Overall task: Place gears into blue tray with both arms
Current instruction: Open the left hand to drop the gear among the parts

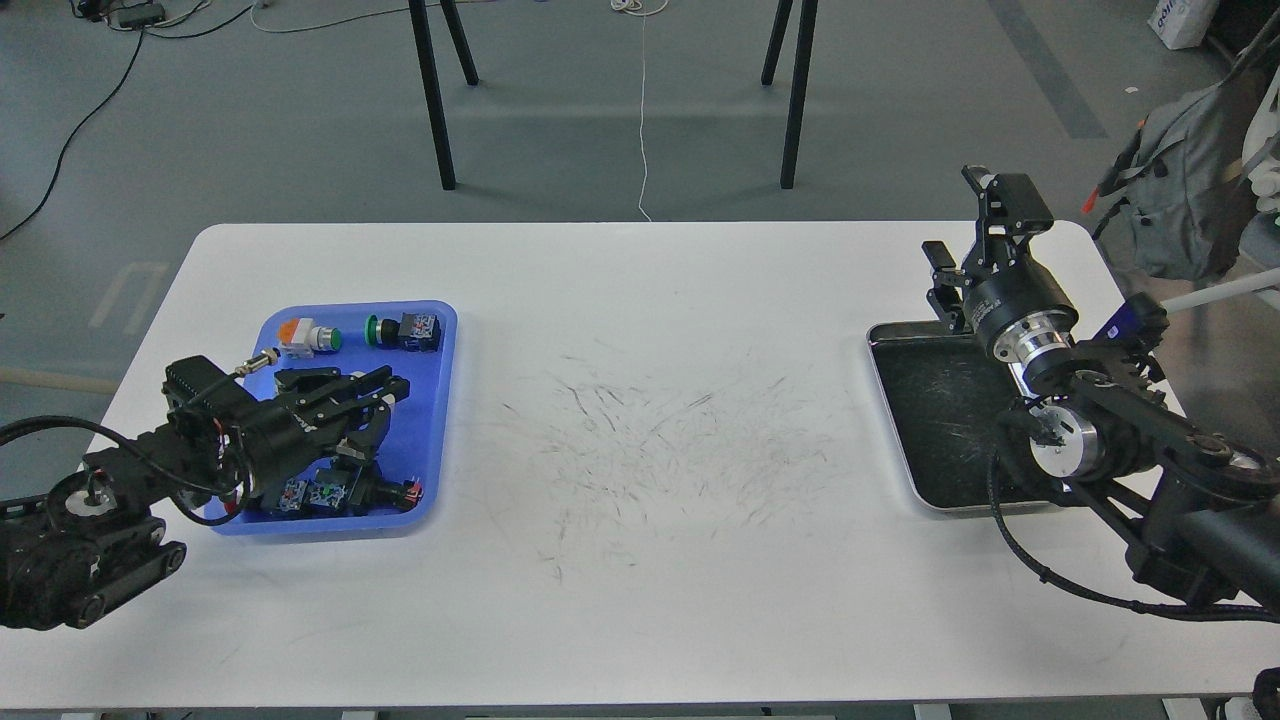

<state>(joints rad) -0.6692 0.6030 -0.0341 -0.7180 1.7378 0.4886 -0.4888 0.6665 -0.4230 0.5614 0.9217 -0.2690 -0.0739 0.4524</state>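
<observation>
The blue tray [443, 400] lies on the left of the white table. It holds push-button switches, not gears; no gears show in this view. My left gripper [390, 402] hovers low over the middle of the blue tray, pointing right. Its fingers are spread and I see nothing between them. My right gripper [972, 232] is raised above the far edge of the steel tray [935, 420] at the right. It stands open, one finger high [1008, 195] and one lower [940, 270], with nothing held.
In the blue tray, an orange-capped switch [303, 335] and a green-capped switch [402, 328] lie at the back. More switches [335, 493] sit at the front under my left wrist. The steel tray's dark bottom looks bare. Scuff marks cover the table's middle [650, 430].
</observation>
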